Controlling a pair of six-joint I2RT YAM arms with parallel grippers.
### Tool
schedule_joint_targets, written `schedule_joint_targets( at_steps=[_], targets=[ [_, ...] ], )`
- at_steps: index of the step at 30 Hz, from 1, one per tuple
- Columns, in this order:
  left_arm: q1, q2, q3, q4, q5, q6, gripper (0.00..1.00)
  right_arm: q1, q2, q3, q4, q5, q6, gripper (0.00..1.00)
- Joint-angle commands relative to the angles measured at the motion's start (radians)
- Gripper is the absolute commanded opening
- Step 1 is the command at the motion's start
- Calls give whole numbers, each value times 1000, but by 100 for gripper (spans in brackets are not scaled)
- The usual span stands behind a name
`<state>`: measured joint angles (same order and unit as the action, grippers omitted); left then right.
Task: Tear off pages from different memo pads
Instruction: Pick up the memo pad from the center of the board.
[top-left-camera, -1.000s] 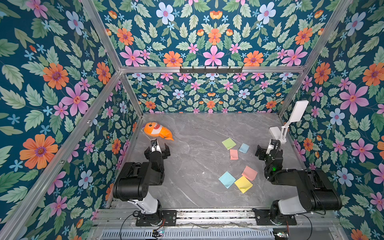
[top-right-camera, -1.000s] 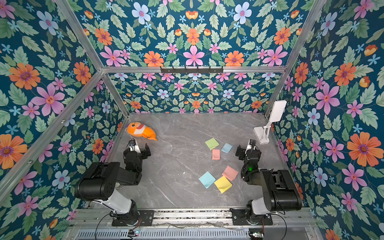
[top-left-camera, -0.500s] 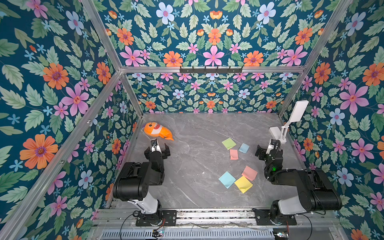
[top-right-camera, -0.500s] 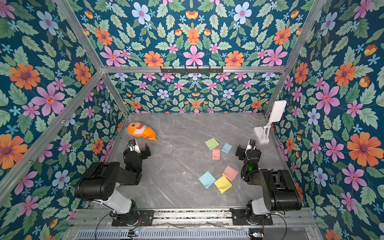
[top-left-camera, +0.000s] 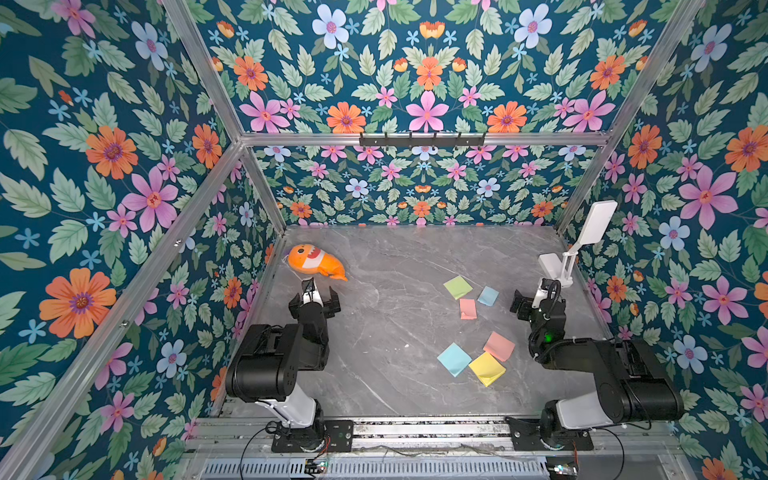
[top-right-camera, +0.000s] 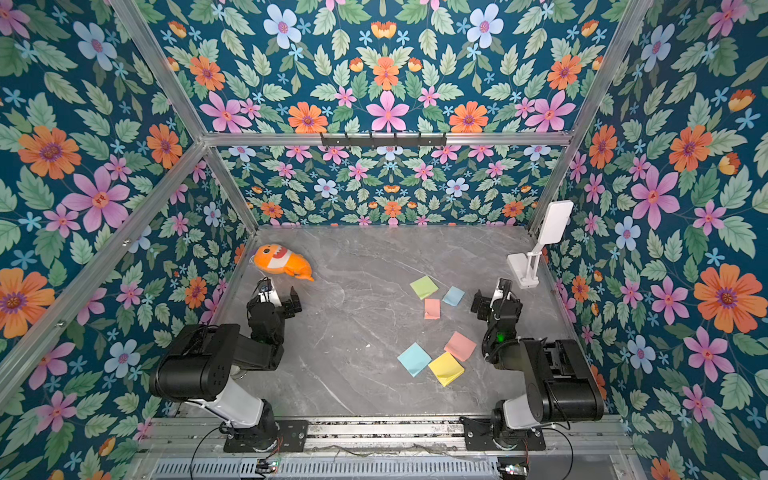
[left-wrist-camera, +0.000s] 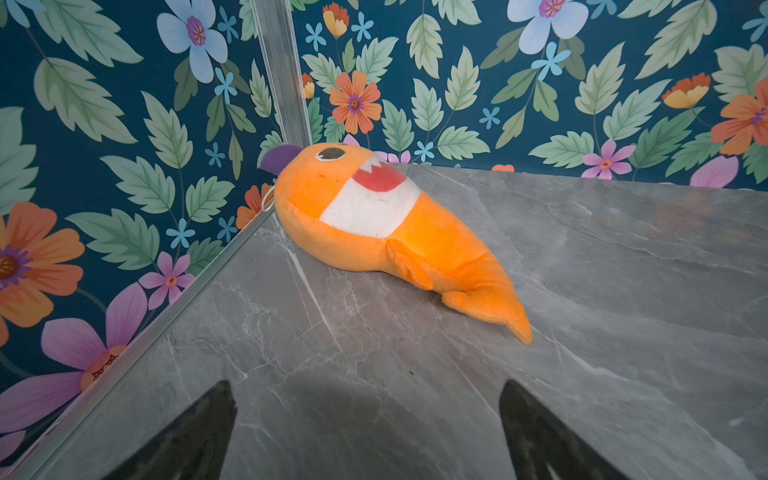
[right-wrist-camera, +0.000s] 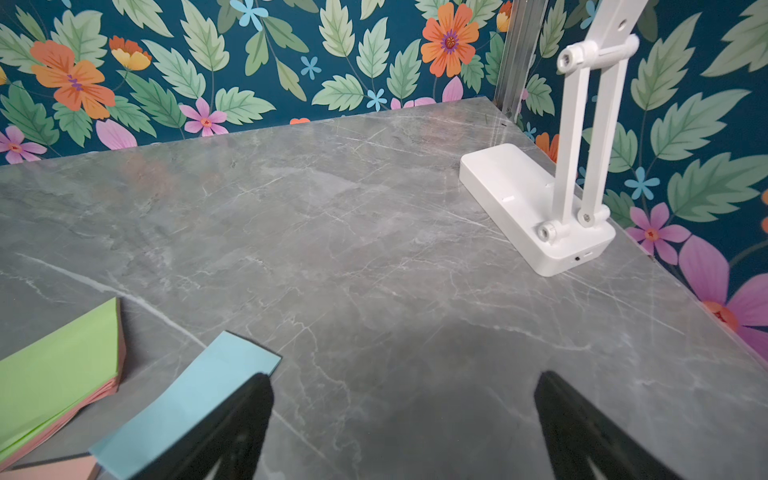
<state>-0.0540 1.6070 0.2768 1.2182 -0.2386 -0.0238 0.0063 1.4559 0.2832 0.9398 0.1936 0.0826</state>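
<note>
Memo pad, blue (right-wrist-camera: 195, 382), lies just beside the right spread jaws.

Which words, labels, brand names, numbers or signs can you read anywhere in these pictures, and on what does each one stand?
No readable text anywhere.
memo pads: blank coloured faces, nothing written.
plush fish: only an eye and a toothy mouth, no label visible.
white stand: plain, no legible mark.
small circuit board: too small to read.
</note>
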Motion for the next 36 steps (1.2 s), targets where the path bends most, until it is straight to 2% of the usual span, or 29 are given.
schedule_joint_targets(
  at_steps=[1, 5, 7, 8, 11, 14, 16, 18, 20, 23, 26, 27, 28, 30, 33, 36],
  targets=[
    [2, -1, 3, 20, -3, 4, 100, 1, 1, 5, 22, 2, -7, 99],
    [8, -3, 6, 13, 12, -1, 100, 1, 1, 5, 23, 3, -7, 99],
    [1, -64, 0, -12, -47, -1, 100, 6, -30, 9, 6, 9, -20, 99],
    [-3, -120, 15, -101, -48, 1, 100, 18, -88, 22, -67, -10, -41, 99],
    [-6, -265, 103, -388, -62, -45, 100, 54, -318, 126, -440, -15, -66, 99],
    [-23, -327, 148, -518, -64, -123, 100, 62, -459, 169, -570, 47, 15, 99],
    [-57, -347, 185, -589, -85, -176, 100, 81, -532, 218, -705, 113, 116, 99],
    [-84, -350, 247, -696, -84, -238, 100, 80, -573, 309, -922, 109, 277, 99],
    [-90, -344, 301, -773, 1, -284, 100, 74, -612, 336, -1057, 136, 481, 99],
    [-83, -336, 340, -807, 138, -410, 100, -45, -665, 286, -974, -281, 501, 99],
    [-74, -323, 375, -836, 245, -433, 100, -55, -637, 321, -1065, -371, 520, 87],
    [-73, -316, 388, -838, 321, -402, 95, -56, -611, 337, -1100, -385, 523, 84],
    [-76, -308, 401, -852, 374, -375, 85, -52, -579, 358, -1152, -385, 531, 81],
    [-111, -302, 396, -853, 348, -389, 76, -52, -521, 393, -1232, -389, 533, 75],
    [-228, -298, 380, -838, 198, -346, 76, -27, -447, 400, -1243, -417, 557, 73],
    [-356, -274, 397, -845, 112, -329, 78, 30, -376, 425, -1247, -418, 583, 71]
  ],
)
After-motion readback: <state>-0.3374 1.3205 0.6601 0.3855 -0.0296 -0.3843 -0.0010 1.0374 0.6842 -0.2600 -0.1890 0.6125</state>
